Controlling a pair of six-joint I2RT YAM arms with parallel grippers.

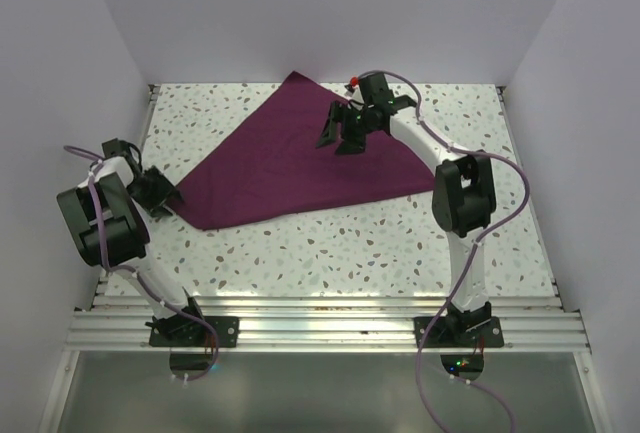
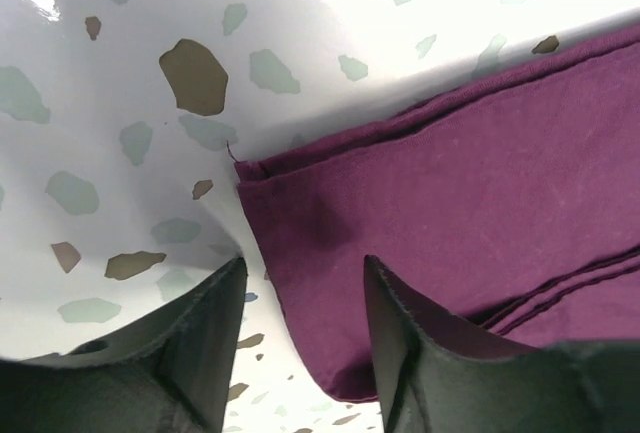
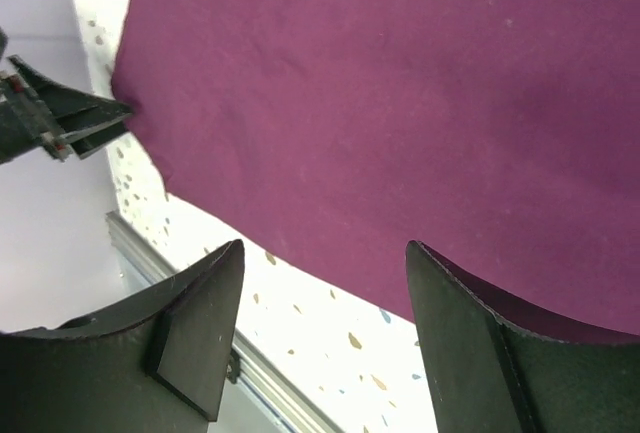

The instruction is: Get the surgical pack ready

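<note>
The plum-purple cloth (image 1: 290, 163) lies folded into a flat triangle on the speckled table, one point toward the back wall. My left gripper (image 1: 165, 196) is open at the cloth's left corner. In the left wrist view the layered corner (image 2: 450, 203) lies between and just ahead of the open fingers (image 2: 305, 268). My right gripper (image 1: 338, 133) is open and empty, hovering over the cloth's upper middle. In the right wrist view it (image 3: 325, 248) hangs above the cloth (image 3: 380, 103) and its near edge. No steel tray, instruments or gauze pads are in view.
The speckled table (image 1: 350, 243) is enclosed by white walls on the left, back and right. An aluminium rail (image 1: 320, 328) runs along the near edge. The left gripper's fingers (image 3: 60, 118) show at the left of the right wrist view. A small red part (image 1: 353, 81) sits on the right gripper.
</note>
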